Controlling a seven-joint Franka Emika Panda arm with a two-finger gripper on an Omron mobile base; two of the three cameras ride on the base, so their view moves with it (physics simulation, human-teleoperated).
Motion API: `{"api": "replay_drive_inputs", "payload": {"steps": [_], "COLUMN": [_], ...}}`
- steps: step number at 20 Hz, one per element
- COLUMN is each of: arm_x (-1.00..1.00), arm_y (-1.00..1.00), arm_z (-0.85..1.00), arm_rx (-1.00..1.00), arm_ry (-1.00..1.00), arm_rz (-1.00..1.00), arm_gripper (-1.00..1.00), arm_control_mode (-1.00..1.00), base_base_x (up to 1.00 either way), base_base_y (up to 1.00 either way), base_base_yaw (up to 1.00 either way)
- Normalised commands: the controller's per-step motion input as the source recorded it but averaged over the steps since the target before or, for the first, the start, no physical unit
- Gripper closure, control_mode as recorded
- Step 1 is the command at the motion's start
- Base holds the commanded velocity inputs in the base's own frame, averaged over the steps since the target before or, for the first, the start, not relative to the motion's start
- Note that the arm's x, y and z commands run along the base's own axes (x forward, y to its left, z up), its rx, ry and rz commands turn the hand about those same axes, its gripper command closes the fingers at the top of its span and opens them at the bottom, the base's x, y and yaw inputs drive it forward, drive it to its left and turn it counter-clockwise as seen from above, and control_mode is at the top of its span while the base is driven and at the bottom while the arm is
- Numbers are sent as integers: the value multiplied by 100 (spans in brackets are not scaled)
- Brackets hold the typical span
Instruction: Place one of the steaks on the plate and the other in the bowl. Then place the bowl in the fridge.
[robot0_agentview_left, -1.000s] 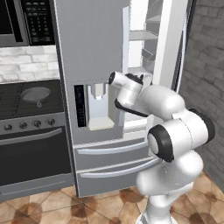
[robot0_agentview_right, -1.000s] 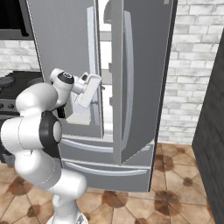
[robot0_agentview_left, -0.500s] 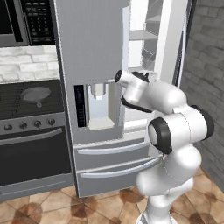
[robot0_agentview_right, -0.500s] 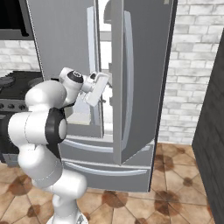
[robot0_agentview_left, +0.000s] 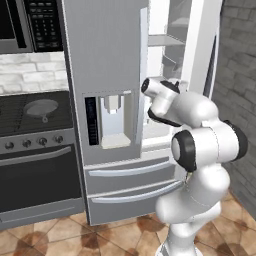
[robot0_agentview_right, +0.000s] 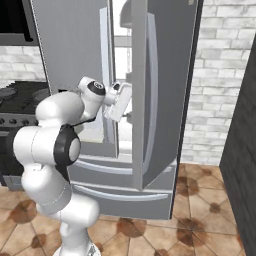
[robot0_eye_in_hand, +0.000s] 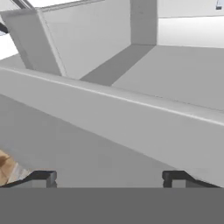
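At the fridge (robot0_agentview_left: 107, 75), my claw (robot0_eye_in_hand: 109, 177) hangs wide and empty before the inner side of the open right door. Bowl and steaks lie out of frame; my best move, I judge, is clearing the door edge cleanly.

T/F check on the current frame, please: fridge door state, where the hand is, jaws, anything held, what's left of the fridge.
1. The fridge has its right door swung open. True; white shelves show in the gap.
2. The gripper is down at the two lower drawers. False; the hand is at the gap between the doors, above the drawers.
3. The jaws are shut. False; the hand view shows the fingertips wide apart.
4. The gripper holds the bowl. False; nothing sits between the fingers, which face the grey inner side of the right door.
5. A stove stands left of the fridge. True; a pan rests on it.
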Motion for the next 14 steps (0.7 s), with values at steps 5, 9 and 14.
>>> {"api": "replay_drive_inputs", "payload": {"steps": [5,9,14], "arm_x": [-50,-50,-3], "arm_y": [-91,-100,-100], "arm_z": [0,0,0], "arm_rx": [0,1,5], "arm_ry": [-8,-9,0], "arm_rz": [-1,-3,-5], "arm_gripper": [-100,-100,-100], "arm_control_mode": [-100,-100,-100], "base_base_x": [0,0,0], "base_base_y": [0,0,0], "base_base_yaw": [0,0,0]}}
